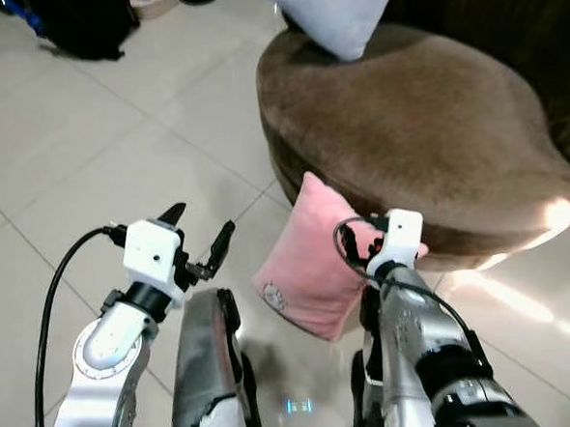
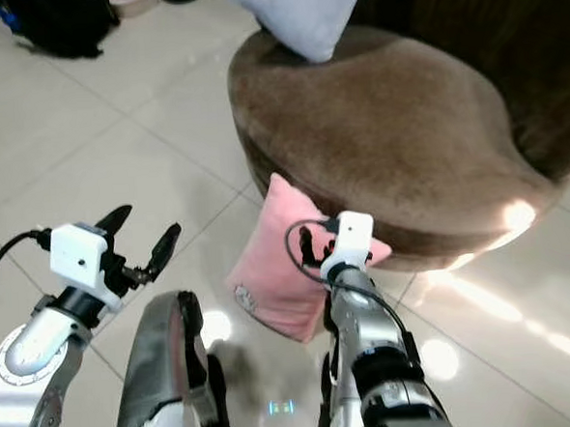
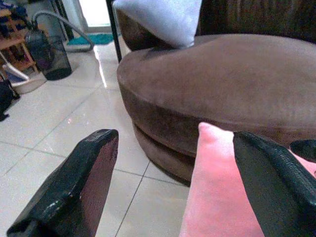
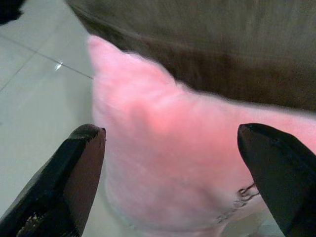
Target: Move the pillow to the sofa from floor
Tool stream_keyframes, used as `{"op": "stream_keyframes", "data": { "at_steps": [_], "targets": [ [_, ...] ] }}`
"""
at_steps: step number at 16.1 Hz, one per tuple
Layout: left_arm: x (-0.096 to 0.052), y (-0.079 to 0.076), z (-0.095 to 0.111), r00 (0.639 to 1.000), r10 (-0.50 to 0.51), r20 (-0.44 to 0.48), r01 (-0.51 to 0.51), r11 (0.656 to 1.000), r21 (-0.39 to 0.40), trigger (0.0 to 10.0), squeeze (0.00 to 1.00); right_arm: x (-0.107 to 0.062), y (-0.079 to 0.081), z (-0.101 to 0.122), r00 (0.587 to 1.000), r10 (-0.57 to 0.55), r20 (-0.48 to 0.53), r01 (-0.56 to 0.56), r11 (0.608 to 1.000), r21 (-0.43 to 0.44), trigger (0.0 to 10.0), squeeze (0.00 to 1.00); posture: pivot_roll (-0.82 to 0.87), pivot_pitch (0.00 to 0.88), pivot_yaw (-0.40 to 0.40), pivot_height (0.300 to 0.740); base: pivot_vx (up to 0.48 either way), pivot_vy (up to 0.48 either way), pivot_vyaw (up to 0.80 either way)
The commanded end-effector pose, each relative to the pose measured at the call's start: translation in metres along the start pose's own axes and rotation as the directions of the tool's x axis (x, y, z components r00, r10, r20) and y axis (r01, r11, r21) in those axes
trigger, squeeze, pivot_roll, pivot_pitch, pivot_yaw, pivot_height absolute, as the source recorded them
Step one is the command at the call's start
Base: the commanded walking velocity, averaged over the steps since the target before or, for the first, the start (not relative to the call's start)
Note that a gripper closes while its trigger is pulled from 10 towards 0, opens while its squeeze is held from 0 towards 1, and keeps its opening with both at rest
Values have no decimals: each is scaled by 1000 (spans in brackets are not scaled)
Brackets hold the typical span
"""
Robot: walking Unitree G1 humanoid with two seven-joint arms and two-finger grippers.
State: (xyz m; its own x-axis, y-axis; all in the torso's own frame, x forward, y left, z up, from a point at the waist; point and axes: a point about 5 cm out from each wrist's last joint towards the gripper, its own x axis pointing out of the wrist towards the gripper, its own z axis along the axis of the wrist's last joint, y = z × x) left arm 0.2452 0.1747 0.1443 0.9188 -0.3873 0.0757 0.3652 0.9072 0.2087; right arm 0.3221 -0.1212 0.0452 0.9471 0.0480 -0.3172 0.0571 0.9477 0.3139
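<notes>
Pillow [image 1: 313, 270] is leaning against the sofa [image 1: 406, 138]; I am bringing my right tool [image 4: 168, 173], gaping wide, toward it. My left tool [image 1: 201, 240], at nine o'clock, is hanging open too. Soft plush could be slipping from a shallow pinch.

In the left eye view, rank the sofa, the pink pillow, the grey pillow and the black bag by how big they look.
1. Sofa, clearly largest.
2. Pink pillow.
3. Grey pillow and black bag: both cut off by the frame edge and farther away, so unranked.

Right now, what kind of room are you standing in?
Most likely a home living room: a rounded brown velvety sofa with a pale grey cushion on it, a pink square pillow leaning at its base, and glossy cream floor tiles.
</notes>
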Motion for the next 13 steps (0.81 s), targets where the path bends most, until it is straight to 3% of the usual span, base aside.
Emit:
{"op": "stream_keyframes", "data": {
  "at_steps": [1,3,6,10,11,13],
  "targets": [
    [-4,-1,5,1000,-22,-1,22,1000,-3,10000,0,-1,-10,-12,997,-62,-50,67,994,88,10000,1000,146,302,36,495,0,0,0],
    [-7,-2,9,998,-57,-5,57,998,-20,10000,0,1,-17,-14,988,-132,-74,143,976,167,10000,1000,178,309,47,495,0,0,0],
    [-16,-7,25,982,-189,-9,188,980,-58,10000,0,4,-34,-8,962,-266,-67,272,893,360,10000,1000,251,322,89,495,0,0,0],
    [-22,-3,38,970,-243,4,243,968,-61,10000,0,3,-48,-5,937,-343,-72,331,797,505,10000,1000,304,325,116,495,0,0,0],
    [-24,0,44,968,-252,2,251,966,-64,10000,0,4,-51,-3,930,-361,-67,334,757,562,10000,1000,327,333,128,495,0,0,0],
    [-27,5,52,966,-260,-2,259,964,-53,10000,0,5,-50,1,927,-372,-45,325,736,594,10000,1000,351,341,136,495,0,0,0]
  ]
}}
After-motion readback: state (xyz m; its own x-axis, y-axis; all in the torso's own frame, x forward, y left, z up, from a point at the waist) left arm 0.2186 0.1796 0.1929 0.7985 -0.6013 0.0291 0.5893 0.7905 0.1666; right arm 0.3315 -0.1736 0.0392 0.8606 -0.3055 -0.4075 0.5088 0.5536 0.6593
